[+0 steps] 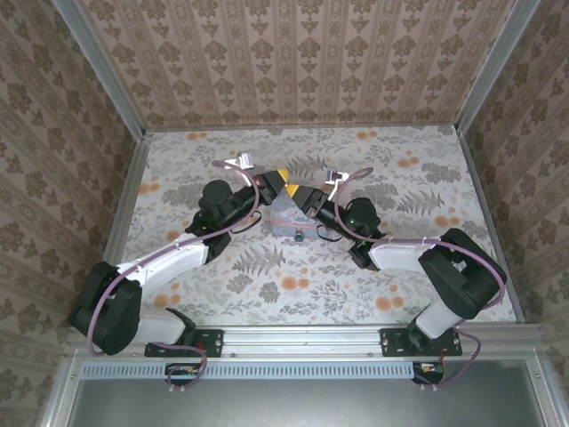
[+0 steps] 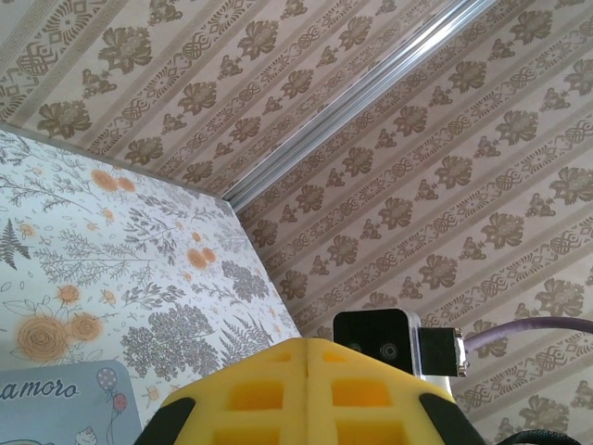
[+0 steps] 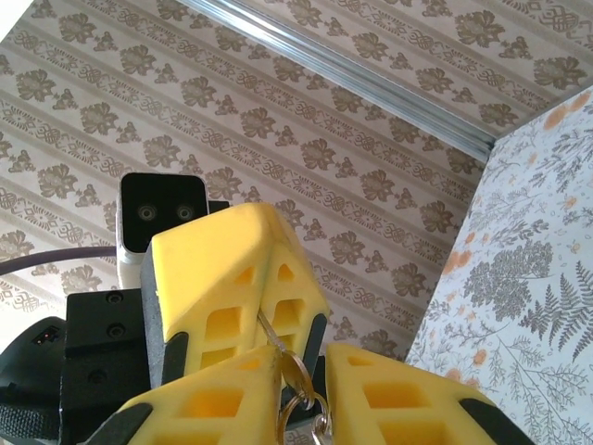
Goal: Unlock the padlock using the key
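tin [image 1: 284,222] pale-blue, under both jaws, contents hidden | padlock [image 1: 300,237] at tin's edge, base-side of jaws | key [image 3: 267,332] sticks out of left gripper [image 3: 262,292], jaws together on it | right gripper [image 3: 301,397] jaws narrowly apart around key ring [image 3: 296,375], grip unclear | floral counter [image 1: 409,187], damask walls [image 1: 284,62]

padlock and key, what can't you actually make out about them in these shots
- padlock, top view: too small to tell whether it is locked or open.
- key, right wrist view: its far end is hidden between the left pincer fingers.
- tin, left wrist view: mostly cut off by the bottom edge.
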Controlling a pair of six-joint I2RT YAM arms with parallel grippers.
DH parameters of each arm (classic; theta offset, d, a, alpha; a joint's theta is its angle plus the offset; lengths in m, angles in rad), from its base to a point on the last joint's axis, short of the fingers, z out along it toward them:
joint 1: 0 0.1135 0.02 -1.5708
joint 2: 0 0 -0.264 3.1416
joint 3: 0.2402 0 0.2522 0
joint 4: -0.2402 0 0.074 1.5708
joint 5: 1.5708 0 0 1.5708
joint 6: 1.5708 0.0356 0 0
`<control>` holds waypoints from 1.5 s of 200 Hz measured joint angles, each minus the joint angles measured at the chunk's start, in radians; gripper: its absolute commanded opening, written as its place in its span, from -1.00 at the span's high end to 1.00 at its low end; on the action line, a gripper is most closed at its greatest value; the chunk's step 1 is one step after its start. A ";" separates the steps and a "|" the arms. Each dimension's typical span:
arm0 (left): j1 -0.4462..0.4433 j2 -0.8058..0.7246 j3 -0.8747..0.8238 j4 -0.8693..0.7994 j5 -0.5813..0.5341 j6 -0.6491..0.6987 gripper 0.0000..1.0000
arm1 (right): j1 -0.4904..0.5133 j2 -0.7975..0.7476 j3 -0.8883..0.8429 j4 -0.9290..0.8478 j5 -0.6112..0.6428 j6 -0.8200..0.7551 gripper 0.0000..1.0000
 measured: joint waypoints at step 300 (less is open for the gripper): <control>-0.006 0.005 -0.020 0.008 -0.009 -0.006 1.00 | 0.000 0.000 -0.001 0.003 -0.007 0.009 0.26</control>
